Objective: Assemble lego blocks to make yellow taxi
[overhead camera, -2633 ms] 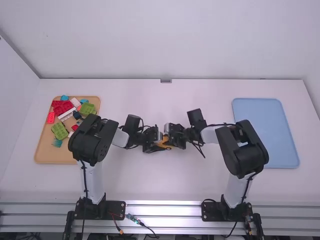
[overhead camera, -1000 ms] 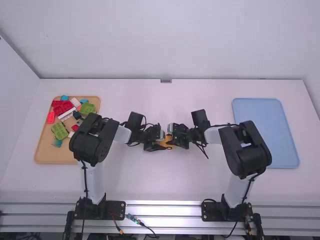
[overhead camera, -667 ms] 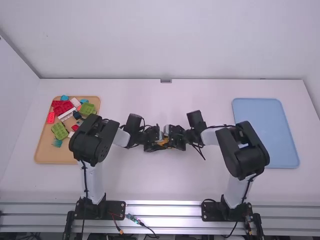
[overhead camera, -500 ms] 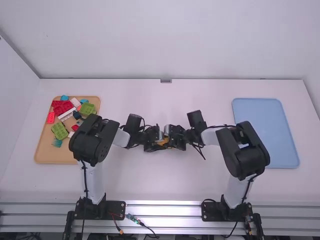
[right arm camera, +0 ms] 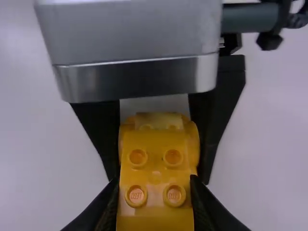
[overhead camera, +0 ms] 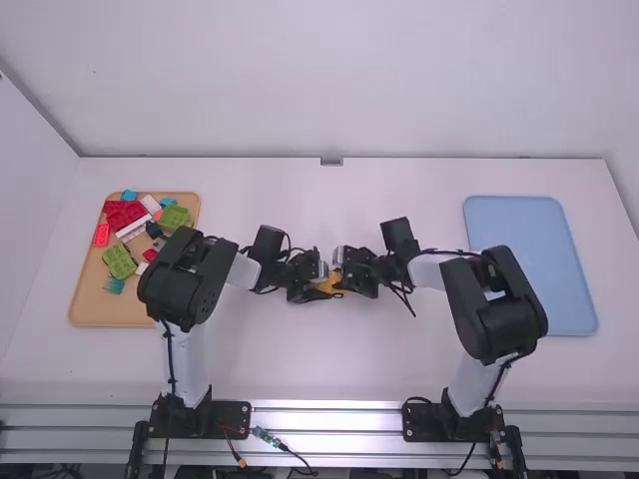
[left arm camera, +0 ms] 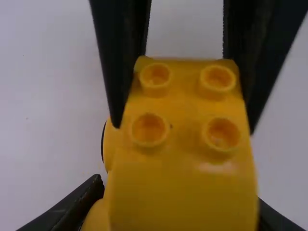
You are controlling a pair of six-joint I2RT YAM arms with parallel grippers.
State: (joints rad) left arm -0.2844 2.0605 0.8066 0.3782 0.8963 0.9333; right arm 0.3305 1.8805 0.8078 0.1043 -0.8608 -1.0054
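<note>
Mid-table in the high view, my left gripper (overhead camera: 314, 287) and right gripper (overhead camera: 351, 273) face each other closely around a yellow block build (overhead camera: 331, 283). In the left wrist view, the build (left arm camera: 185, 139) shows several studs on top and a rounded part low on one side; my left gripper (left arm camera: 180, 211) is shut on its near part, and the other gripper's dark fingers flank the studded far end. In the right wrist view, my right gripper (right arm camera: 155, 195) is shut on the studded end of the yellow build (right arm camera: 156, 173), while the left gripper's fingers straddle the rounded, wheel-like parts beyond.
At the left of the table, an orange-tan tray (overhead camera: 90, 305) holds red, green, white, teal and dark blocks, partly covered by the left arm. A blue tray (overhead camera: 544, 259) lies at the right, beside the right arm's elbow.
Compared with half a second ago, my right gripper has shifted slightly right, and more yellow shows between the grippers. Around a second ago it stood about where it is now. The left arm has barely moved.
</note>
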